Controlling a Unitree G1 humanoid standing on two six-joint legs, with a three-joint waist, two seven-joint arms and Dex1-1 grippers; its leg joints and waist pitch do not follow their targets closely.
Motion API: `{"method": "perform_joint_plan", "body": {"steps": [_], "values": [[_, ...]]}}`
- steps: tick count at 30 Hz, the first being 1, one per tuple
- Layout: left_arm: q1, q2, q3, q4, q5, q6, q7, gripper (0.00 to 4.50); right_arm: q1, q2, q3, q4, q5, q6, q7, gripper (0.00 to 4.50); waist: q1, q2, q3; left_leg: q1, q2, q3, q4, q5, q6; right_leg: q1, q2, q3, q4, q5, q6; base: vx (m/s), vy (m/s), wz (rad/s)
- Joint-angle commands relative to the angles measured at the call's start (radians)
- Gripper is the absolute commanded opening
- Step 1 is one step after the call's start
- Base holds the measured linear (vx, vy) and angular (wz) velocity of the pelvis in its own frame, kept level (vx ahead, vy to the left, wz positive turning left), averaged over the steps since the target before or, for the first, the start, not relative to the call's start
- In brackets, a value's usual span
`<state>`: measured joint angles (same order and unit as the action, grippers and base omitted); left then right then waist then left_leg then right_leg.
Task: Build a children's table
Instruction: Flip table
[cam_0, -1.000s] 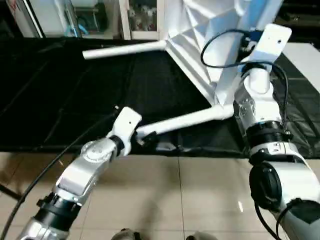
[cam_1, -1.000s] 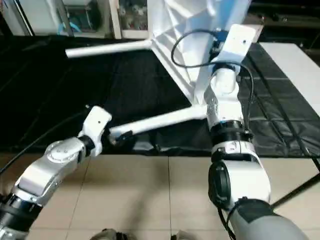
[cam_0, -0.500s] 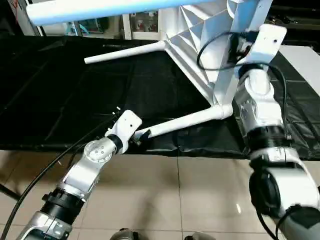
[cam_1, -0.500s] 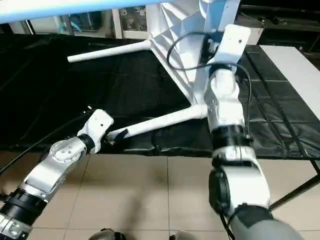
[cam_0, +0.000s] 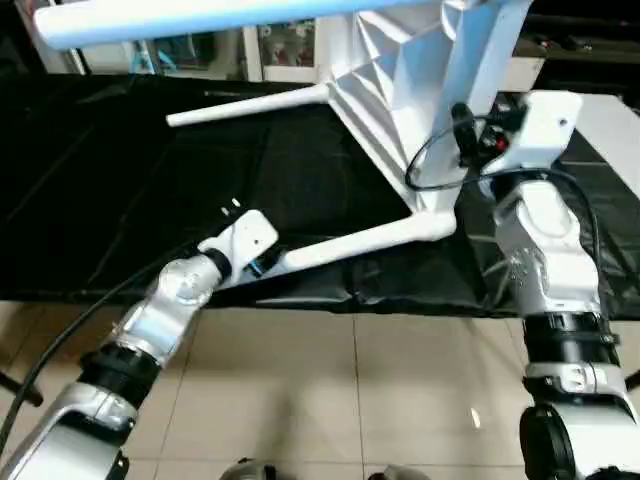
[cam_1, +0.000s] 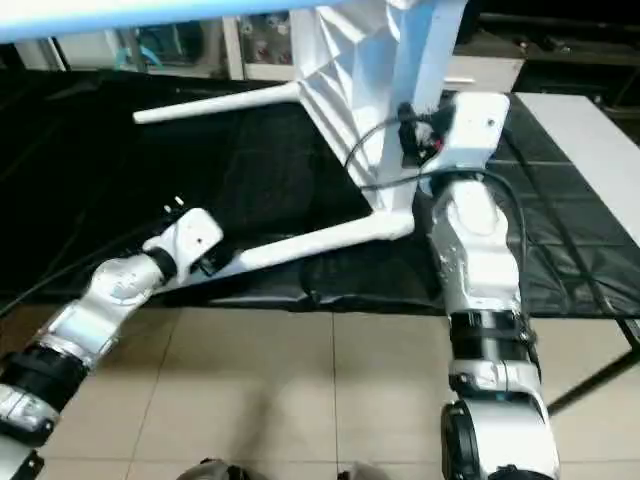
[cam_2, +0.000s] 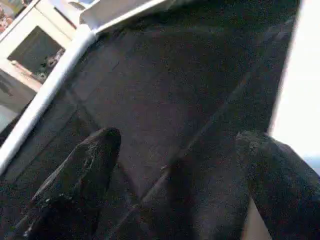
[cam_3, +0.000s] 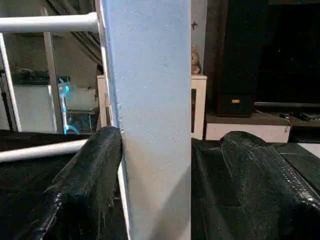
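So, over on the left, the left gripper (cam_0: 262, 262) sits low by the front edge of the black work table (cam_0: 120, 200). Its two black fingers (cam_2: 82, 170) are spread wide with nothing between them but the black cover. The thin end of one white leg (cam_0: 350, 240) lies just beside these jaws, and I cannot tell if it touches them.

That leg runs up and to the right into a round corner socket (cam_0: 437, 222) of the white tabletop (cam_0: 400, 90). The tabletop stands up on its edge on the black table, tilted, with its ribbed underside facing the left gripper. A second leg (cam_0: 250, 103) sticks out of the far corner socket, well beyond the left jaws. A third leg (cam_0: 200, 18) pokes out high above, across the top.

On the right, the right gripper (cam_3: 167, 145) is up by the tabletop's near corner. A pale upright white part of the table (cam_3: 147, 110) stands between its jaws, touching one finger (cam_3: 95, 165). The other finger is a little apart from it, so the jaws are spread and not pinching.

The head views show most of the table and both arms. The left wrist view shows the far leg (cam_2: 42, 100) past the open fingers. The right wrist view shows a cupboard (cam_3: 200, 100) in the room behind.
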<state>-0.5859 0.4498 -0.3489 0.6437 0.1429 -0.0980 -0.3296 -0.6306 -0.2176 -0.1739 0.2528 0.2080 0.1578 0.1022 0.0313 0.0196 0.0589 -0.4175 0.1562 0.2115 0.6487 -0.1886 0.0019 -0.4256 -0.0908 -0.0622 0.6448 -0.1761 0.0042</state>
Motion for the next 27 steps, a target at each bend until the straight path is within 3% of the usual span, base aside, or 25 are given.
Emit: {"method": "perform_joint_plan", "body": {"steps": [1, 5, 8, 9, 10, 11, 12, 13, 14, 15, 16, 17, 20, 21, 22, 24, 26, 27], "values": [[-0.018, 0.023, -0.001, 0.049, 0.03, -0.031, -0.005, 4.15, 0.02, -0.008, -0.015, -0.04, 0.015, 0.028, -0.003, 3.4, -0.002, 0.0, -0.08, 0.048, 0.064, -0.045, -0.099, -0.296, -0.061, 0.037, -0.058, 0.05, -0.088, -0.222, -0.166, 0.0, 0.0, 0.0], [-0.028, 0.031, 0.015, 0.084, 0.018, -0.084, -0.028, 4.15, 0.064, -0.009, -0.014, -0.105, 0.029, 0.059, -0.001, 3.4, 0.002, 0.0, -0.083, 0.047, 0.067, -0.045, -0.099, -0.269, -0.052, 0.039, -0.061, 0.049, -0.083, -0.19, -0.187, 0.0, 0.0, 0.0], [0.008, -0.007, 0.15, -0.033, -0.209, -0.062, -0.192, 4.15, 0.156, -0.025, 0.012, -0.249, 0.091, 0.106, 0.089, 3.4, 0.015, -0.002, -0.083, 0.048, 0.071, -0.042, -0.1, -0.234, -0.033, 0.044, -0.067, 0.048, -0.076, -0.135, -0.214, 0.0, 0.0, 0.0], [0.008, -0.007, 0.15, -0.033, -0.209, -0.062, -0.192, 4.15, 0.156, -0.025, 0.012, -0.249, 0.091, 0.106, 0.089, 3.4, 0.016, 0.0, -0.085, 0.046, 0.072, -0.042, -0.1, -0.225, -0.029, 0.043, -0.065, 0.047, -0.073, -0.12, -0.22, 0.0, 0.0, 0.0], [0.043, -0.016, 0.182, -0.139, -0.337, 0.001, -0.323, 4.15, 0.202, -0.044, 0.032, -0.316, 0.124, 0.135, 0.153, 3.4, 0.018, -0.001, -0.084, 0.049, 0.075, -0.042, -0.1, -0.218, -0.027, 0.047, -0.067, 0.045, -0.067, -0.1, -0.233, 0.0, 0.0, 0.0], [0.083, 0.003, 0.17, -0.245, -0.424, 0.087, -0.434, 4.15, 0.244, -0.068, 0.049, -0.372, 0.166, 0.17, 0.216, 3.4, 0.019, -0.009, -0.08, 0.048, 0.074, -0.037, -0.101, -0.226, -0.017, 0.041, -0.065, 0.046, -0.071, -0.109, -0.241, 0.0, 0.0, 0.0], [0.083, 0.003, 0.17, -0.245, -0.424, 0.087, -0.434, 4.15, 0.244, -0.068, 0.049, -0.372, 0.166, 0.17, 0.216, 3.4, 0.023, -0.006, -0.08, 0.047, 0.076, -0.04, -0.102, -0.229, -0.014, 0.046, -0.068, 0.046, -0.068, -0.118, -0.24, 0.0, 0.0, 0.0], [0.12, 0.042, 0.141, -0.335, -0.48, 0.165, -0.52, 4.15, 0.293, -0.1, 0.066, -0.428, 0.214, 0.21, 0.283, 3.4, 0.021, -0.006, -0.076, 0.051, 0.073, -0.036, -0.103, -0.252, -0.015, 0.038, -0.063, 0.046, -0.073, -0.156, -0.235, 0.0, 0.0, 0.0], [0.134, 0.062, 0.128, -0.369, -0.497, 0.194, -0.549, 4.15, 0.315, -0.12, 0.076, -0.452, 0.233, 0.225, 0.318, 3.4, 0.025, -0.004, -0.072, 0.05, 0.076, -0.038, -0.107, -0.275, -0.017, 0.041, -0.066, 0.049, -0.079, -0.199, -0.221, 0.0, 0.0, 0.0], [0.14, 0.069, 0.123, -0.381, -0.503, 0.204, -0.56, 4.15, 0.324, -0.128, 0.079, -0.461, 0.239, 0.231, 0.33, 3.4, 0.025, -0.004, -0.072, 0.05, 0.076, -0.038, -0.107, -0.275, -0.017, 0.041, -0.066, 0.049, -0.079, -0.199, -0.221, 0.0, 0.0, 0.0], [0.154, 0.094, 0.107, -0.415, -0.515, 0.232, -0.594, 4.15, 0.351, -0.155, 0.092, -0.49, 0.261, 0.252, 0.373, 3.4, 0.022, -0.001, -0.062, 0.057, 0.074, -0.041, -0.113, -0.349, -0.043, 0.039, -0.066, 0.051, -0.091, -0.309, -0.193, 0.0, 0.0, 0.0], [0.166, 0.115, 0.095, -0.44, -0.519, 0.253, -0.628, 4.15, 0.376, -0.182, 0.103, -0.517, 0.281, 0.278, 0.413, 3.4, 0.024, -0.004, -0.062, 0.061, 0.075, -0.043, -0.115, -0.371, -0.057, 0.04, -0.066, 0.053, -0.098, -0.351, -0.172, 0.0, 0.0, 0.0], [0.188, 0.172, 0.062, -0.487, -0.505, 0.317, -0.702, 4.15, 0.429, -0.268, 0.148, -0.573, 0.304, 0.329, 0.524, 3.4, 0.021, -0.003, -0.058, 0.064, 0.074, -0.047, -0.12, -0.407, -0.081, 0.037, -0.067, 0.054, -0.106, -0.41, -0.147, 0.0, 0.0, 0.0], [0.197, 0.197, 0.048, -0.502, -0.489, 0.34, -0.727, 4.15, 0.449, -0.312, 0.171, -0.591, 0.314, 0.364, 0.569, 3.4, 0.026, 0.005, -0.058, 0.066, 0.076, -0.051, -0.121, -0.414, -0.087, 0.039, -0.069, 0.055, -0.106, -0.423, -0.143, 0.0, 0.0, 0.0], [0.213, 0.232, 0.032, -0.532, -0.472, 0.381, -0.764, 4.15, 0.48, -0.384, 0.207, -0.619, 0.316, 0.419, 0.63, 3.4, 0.024, 0.002, -0.054, 0.067, 0.079, -0.053, -0.124, -0.433, -0.094, 0.039, -0.066, 0.055, -0.109, -0.437, -0.133, 0.0, 0.0, 0.0], [0.212, 0.241, 0.021, -0.525, -0.445, 0.383, -0.765, 4.15, 0.49, -0.415, 0.226, -0.62, 0.303, 0.43, 0.653, 3.4, 0.02, 0.001, -0.041, 0.073, 0.075, -0.055, -0.126, -0.506, -0.106, 0.029, -0.068, 0.054, -0.124, -0.546, -0.114, 0.0, 0.0, 0.0], [0.211, 0.251, 0.007, -0.52, -0.413, 0.389, -0.759, 4.15, 0.503, -0.442, 0.239, -0.624, 0.295, 0.442, 0.672, 3.4, 0.02, -0.001, -0.042, 0.088, 0.073, -0.064, -0.116, -0.562, -0.119, 0.024, -0.078, 0.05, -0.141, -0.67, -0.077, 0.0, 0.0, 0.0], [0.202, 0.253, -0.004, -0.495, -0.375, 0.385, -0.722, 4.15, 0.508, -0.45, 0.239, -0.632, 0.303, 0.454, 0.674, 3.4, 0.017, 0.001, -0.043, 0.089, 0.074, -0.069, -0.118, -0.569, -0.12, 0.024, -0.077, 0.048, -0.145, -0.676, -0.068, 0.0, 0.0, 0.0]]}}
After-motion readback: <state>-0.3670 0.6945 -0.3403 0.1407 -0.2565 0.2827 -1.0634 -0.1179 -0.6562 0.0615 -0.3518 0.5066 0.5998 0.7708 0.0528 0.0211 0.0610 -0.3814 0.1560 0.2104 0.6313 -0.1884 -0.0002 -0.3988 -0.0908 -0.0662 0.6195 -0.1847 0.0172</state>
